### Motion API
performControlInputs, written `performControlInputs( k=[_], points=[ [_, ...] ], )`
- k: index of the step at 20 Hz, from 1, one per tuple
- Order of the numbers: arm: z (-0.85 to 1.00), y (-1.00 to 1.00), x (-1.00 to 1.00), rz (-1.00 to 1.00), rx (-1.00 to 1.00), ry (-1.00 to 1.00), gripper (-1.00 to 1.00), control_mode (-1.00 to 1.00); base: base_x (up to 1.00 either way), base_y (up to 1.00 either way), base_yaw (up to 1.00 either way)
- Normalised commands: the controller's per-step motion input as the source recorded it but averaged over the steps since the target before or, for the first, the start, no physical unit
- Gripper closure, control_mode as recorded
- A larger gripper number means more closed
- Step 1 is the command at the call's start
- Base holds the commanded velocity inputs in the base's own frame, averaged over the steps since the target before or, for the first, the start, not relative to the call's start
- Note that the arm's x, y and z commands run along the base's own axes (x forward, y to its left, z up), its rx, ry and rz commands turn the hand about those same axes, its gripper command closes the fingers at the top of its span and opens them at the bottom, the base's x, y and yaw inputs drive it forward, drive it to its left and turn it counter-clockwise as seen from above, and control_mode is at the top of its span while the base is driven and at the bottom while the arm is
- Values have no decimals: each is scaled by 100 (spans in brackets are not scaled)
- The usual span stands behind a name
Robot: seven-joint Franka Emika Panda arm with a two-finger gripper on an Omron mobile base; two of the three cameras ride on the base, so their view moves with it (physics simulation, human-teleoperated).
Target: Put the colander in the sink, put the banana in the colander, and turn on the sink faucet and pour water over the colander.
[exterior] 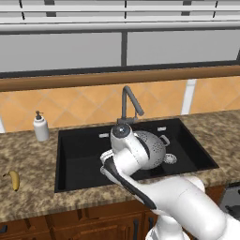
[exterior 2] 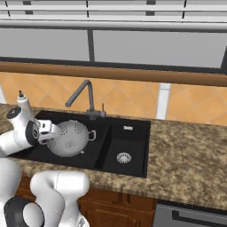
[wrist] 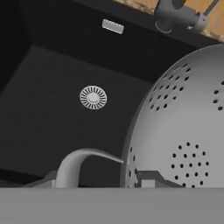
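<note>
Fingers (wrist: 98,181) around colander (exterior 2: 69,138) handle, bowl tipped on edge, held above larger basin of sink (exterior: 75,161). Banana (exterior: 14,180) on counter, left of sink. Advice: level bowl, lower onto basin floor near drain (wrist: 93,97), under faucet (exterior 2: 82,95), then let go.

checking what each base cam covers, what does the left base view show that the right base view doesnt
Left base view alone: the banana lying on the counter left of the sink. Right base view alone: the counter stretching right. Both share the faucet, the soap dispenser and the colander tilted on edge over the sink.
</note>
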Motion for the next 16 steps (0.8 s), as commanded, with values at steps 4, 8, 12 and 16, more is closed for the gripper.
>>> performControlInputs(
  k=[4, 8, 12, 16],
  points=[
    [-2, 100, 15, 3, -4, 2, 100, -100, 0, 0, 0],
    [-17, 87, 27, 0, -9, 6, 100, -100, 0, 0, 0],
    [-24, 45, 43, 0, -7, 12, 100, -100, 0, 0, 0],
    [-28, 11, 49, 0, -3, 16, 100, -100, 0, 0, 0]
  ],
)
